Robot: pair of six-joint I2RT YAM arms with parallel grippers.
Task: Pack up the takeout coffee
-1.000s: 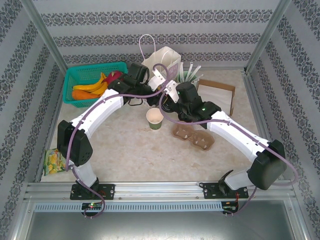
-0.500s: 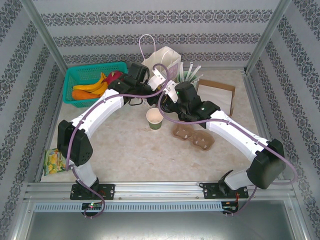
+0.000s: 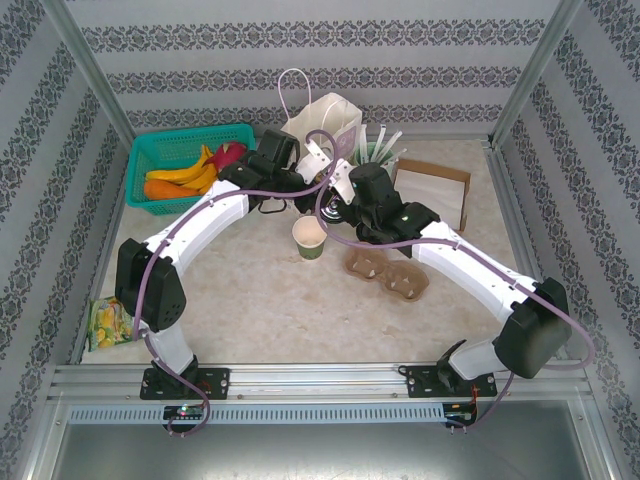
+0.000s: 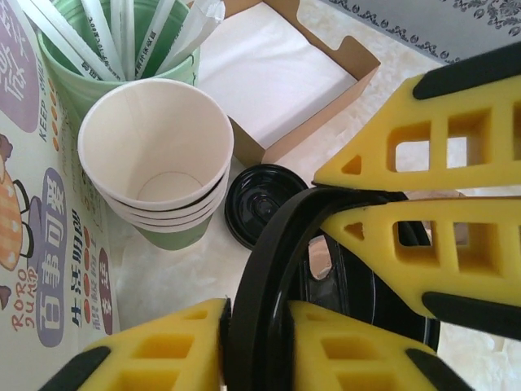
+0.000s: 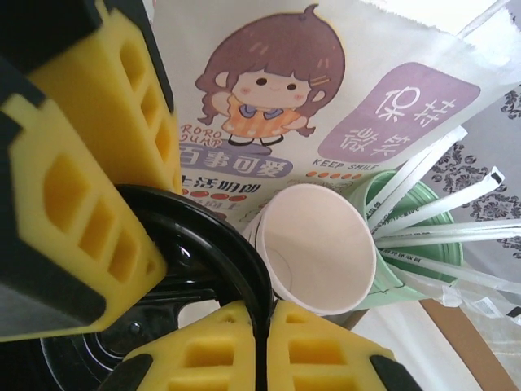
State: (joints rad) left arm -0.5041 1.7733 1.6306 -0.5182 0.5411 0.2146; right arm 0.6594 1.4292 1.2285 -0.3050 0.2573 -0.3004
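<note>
Coffee cup (image 3: 311, 238) stood open-topped at the middle of the desk (image 3: 250, 300), dark green, near both claws, touched by neither. Left claw (image 4: 256, 330) and right claw (image 5: 262, 334) each clamped shut on the rim of a black lid (image 4: 259, 269) beside the paper bag (image 5: 269, 90). Judged: cup light, thin-walled, easily crushed — grip gently around the mid-wall, kept upright. Lid slick and springy — hold by rim.

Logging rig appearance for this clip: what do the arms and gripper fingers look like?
The left arm and right arm have white links, black joints and a lilac cable along them. Their fingers are yellow, with lattice cut-outs and black edging.
</note>
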